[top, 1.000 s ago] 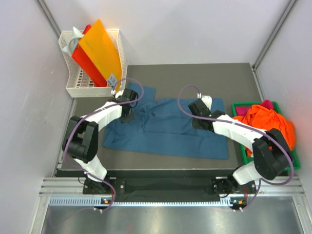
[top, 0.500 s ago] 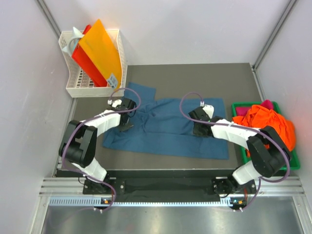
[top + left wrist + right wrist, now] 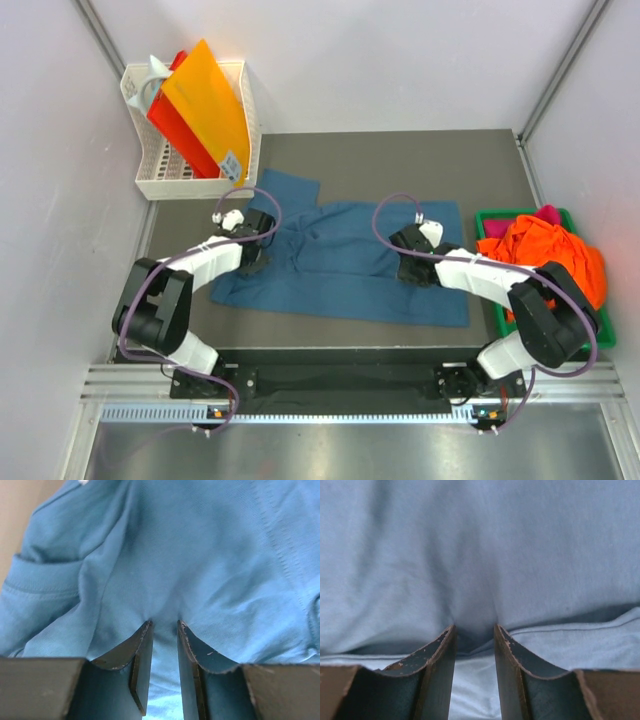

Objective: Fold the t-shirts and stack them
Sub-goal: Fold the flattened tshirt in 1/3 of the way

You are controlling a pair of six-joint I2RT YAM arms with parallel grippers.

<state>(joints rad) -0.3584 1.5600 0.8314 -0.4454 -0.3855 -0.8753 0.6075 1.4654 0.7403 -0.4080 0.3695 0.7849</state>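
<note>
Orange shirt point(image 3: 545, 252) hides most of the magenta shirt point(image 3: 547, 213).

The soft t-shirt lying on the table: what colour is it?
Dark teal-blue cloth t-shirt; top external view shows it best.

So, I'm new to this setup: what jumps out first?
A teal-blue cloth t-shirt lies partly folded across the middle of the dark table, the left gripper and right gripper each part open just over it. At the right edge, a bright orange shirt heaps out of a green plastic tray.

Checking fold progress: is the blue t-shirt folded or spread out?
Partly folded: the blue t-shirt lies wide across the table, a sleeve sticking out.
</note>
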